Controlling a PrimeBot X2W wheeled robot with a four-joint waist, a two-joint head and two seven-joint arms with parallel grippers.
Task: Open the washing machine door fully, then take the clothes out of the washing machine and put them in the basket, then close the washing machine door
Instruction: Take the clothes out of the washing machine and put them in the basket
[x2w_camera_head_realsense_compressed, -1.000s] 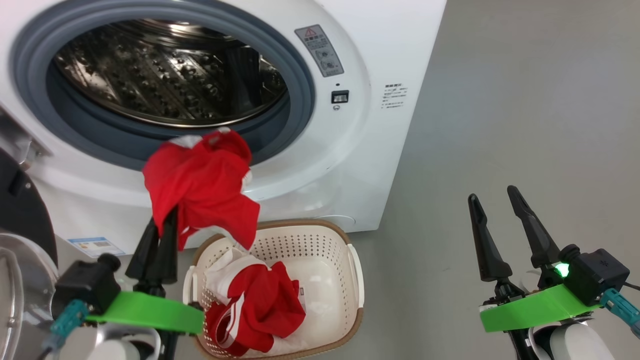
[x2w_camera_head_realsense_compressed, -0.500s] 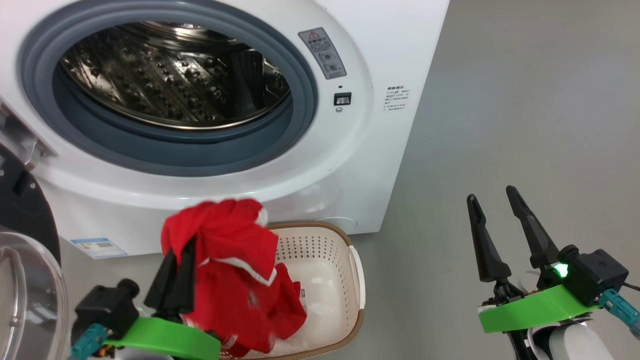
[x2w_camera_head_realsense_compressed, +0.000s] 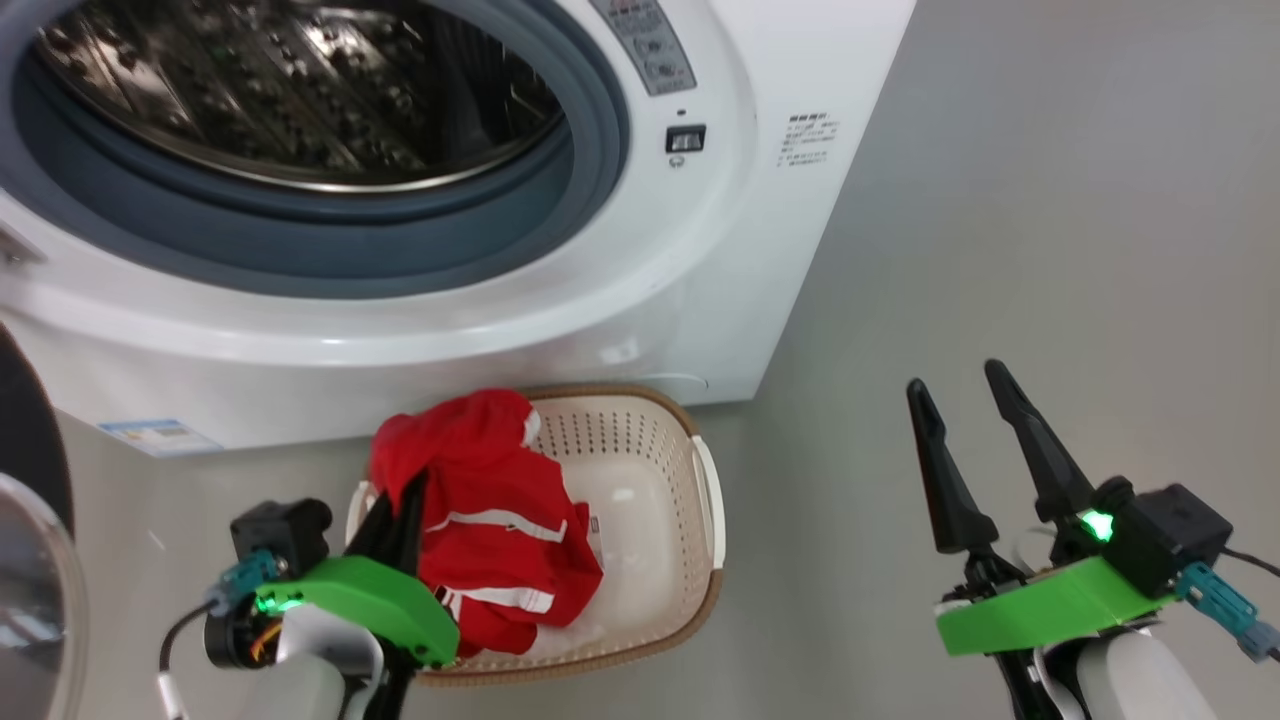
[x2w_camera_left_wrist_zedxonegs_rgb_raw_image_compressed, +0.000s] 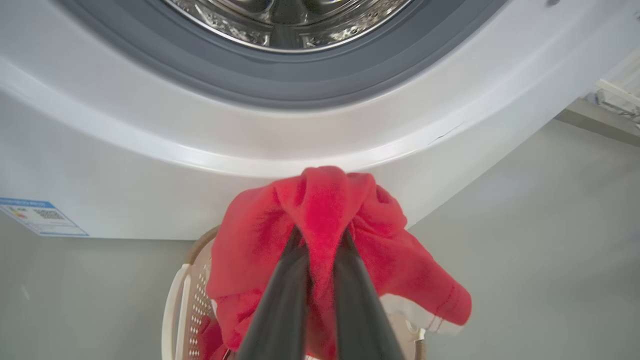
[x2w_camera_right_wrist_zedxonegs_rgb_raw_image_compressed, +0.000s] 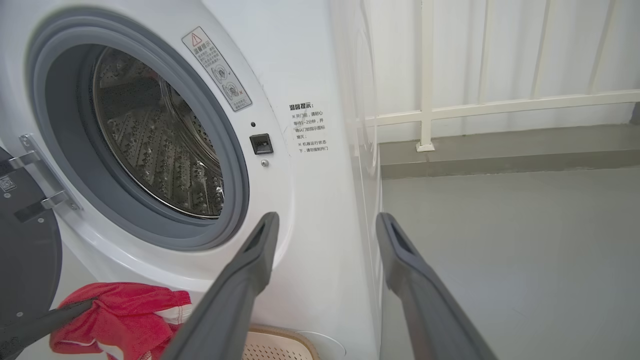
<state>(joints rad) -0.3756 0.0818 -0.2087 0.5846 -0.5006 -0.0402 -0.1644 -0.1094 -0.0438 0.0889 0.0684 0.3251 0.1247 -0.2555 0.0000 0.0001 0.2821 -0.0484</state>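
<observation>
The washing machine (x2w_camera_head_realsense_compressed: 700, 300) stands with its steel drum (x2w_camera_head_realsense_compressed: 290, 90) open to view. Its door (x2w_camera_head_realsense_compressed: 25, 440) is swung out at the left edge, black rim above clear glass. On the floor below the opening sits the basket (x2w_camera_head_realsense_compressed: 705, 500). My left gripper (x2w_camera_head_realsense_compressed: 400, 510) is shut on the red clothes (x2w_camera_head_realsense_compressed: 500, 520), which drape over its fingers and down onto the basket's left half. In the left wrist view the gripper (x2w_camera_left_wrist_zedxonegs_rgb_raw_image_compressed: 320, 235) pinches a fold of the clothes (x2w_camera_left_wrist_zedxonegs_rgb_raw_image_compressed: 320, 200) above the basket (x2w_camera_left_wrist_zedxonegs_rgb_raw_image_compressed: 172, 310). My right gripper (x2w_camera_head_realsense_compressed: 955, 380) stands open over the floor, holding nothing.
Grey floor (x2w_camera_head_realsense_compressed: 1000, 250) stretches to the right of the machine. The right wrist view shows a white railing (x2w_camera_right_wrist_zedxonegs_rgb_raw_image_compressed: 425, 100) and a low ledge (x2w_camera_right_wrist_zedxonegs_rgb_raw_image_compressed: 500, 150) behind the machine's side. A blue sticker (x2w_camera_head_realsense_compressed: 160, 437) marks the machine's lower left front.
My left gripper has brought the red garment down from the drum's lip onto the basket. The head view has tilted down. The right gripper has kept its pose.
</observation>
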